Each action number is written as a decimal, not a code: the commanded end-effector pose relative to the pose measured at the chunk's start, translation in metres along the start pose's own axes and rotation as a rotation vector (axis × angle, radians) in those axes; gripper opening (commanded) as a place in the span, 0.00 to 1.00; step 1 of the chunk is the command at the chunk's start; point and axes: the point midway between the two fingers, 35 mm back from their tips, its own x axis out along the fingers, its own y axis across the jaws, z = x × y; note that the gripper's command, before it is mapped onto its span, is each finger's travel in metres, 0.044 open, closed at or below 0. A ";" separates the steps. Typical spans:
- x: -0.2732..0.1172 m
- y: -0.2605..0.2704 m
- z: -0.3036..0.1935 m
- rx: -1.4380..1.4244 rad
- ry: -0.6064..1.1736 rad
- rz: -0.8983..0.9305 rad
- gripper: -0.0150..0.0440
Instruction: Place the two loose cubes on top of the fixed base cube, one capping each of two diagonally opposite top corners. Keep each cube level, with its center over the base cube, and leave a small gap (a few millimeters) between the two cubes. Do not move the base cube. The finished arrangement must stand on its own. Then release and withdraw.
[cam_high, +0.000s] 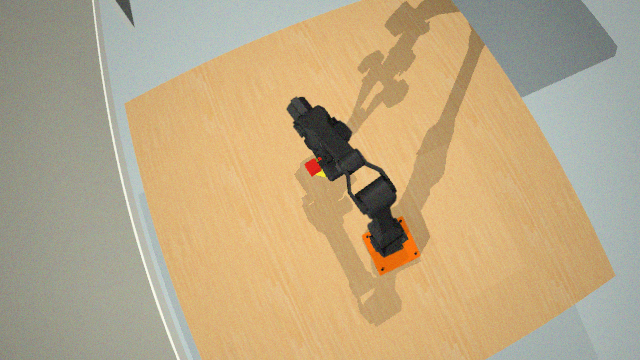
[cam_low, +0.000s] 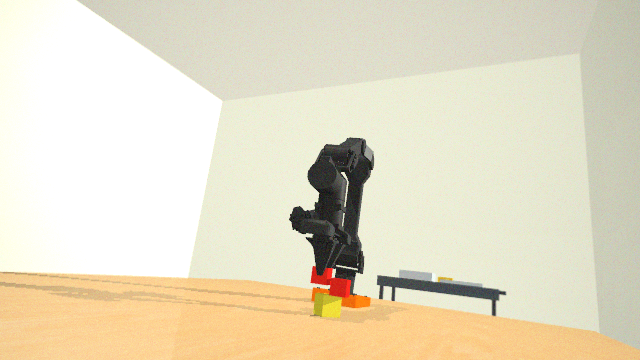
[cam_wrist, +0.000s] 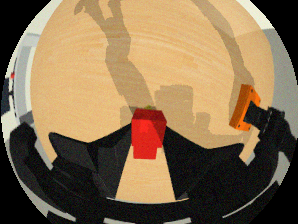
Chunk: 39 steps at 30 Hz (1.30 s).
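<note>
The yellow base cube (cam_high: 321, 174) (cam_low: 327, 307) stands on the table, mostly hidden from above. One red cube (cam_high: 313, 167) (cam_low: 340, 287) sits on top of it, offset over one corner, and looks level. My gripper (cam_low: 322, 271) (cam_wrist: 148, 127) is shut on the other red cube (cam_low: 321, 276) (cam_wrist: 148, 123). That held cube hangs a little higher than the placed one, to its left in the exterior view. It looks about level and its underside is clear of the base cube's top. In the wrist view the placed cube (cam_wrist: 145, 153) shows just past the held one.
The wooden table (cam_high: 225, 150) carries the arm's orange mounting plate (cam_high: 390, 265) (cam_wrist: 242, 107), near the cubes. The arm's links stand above and behind the cubes. Arm shadows cross the table. A dark side bench (cam_low: 440, 285) stands in the background.
</note>
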 end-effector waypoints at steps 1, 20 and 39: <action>0.011 0.000 0.000 0.017 0.014 -0.005 0.43; 0.016 0.000 0.000 0.022 0.018 -0.005 0.43; 0.010 0.000 0.000 0.019 0.014 -0.006 0.60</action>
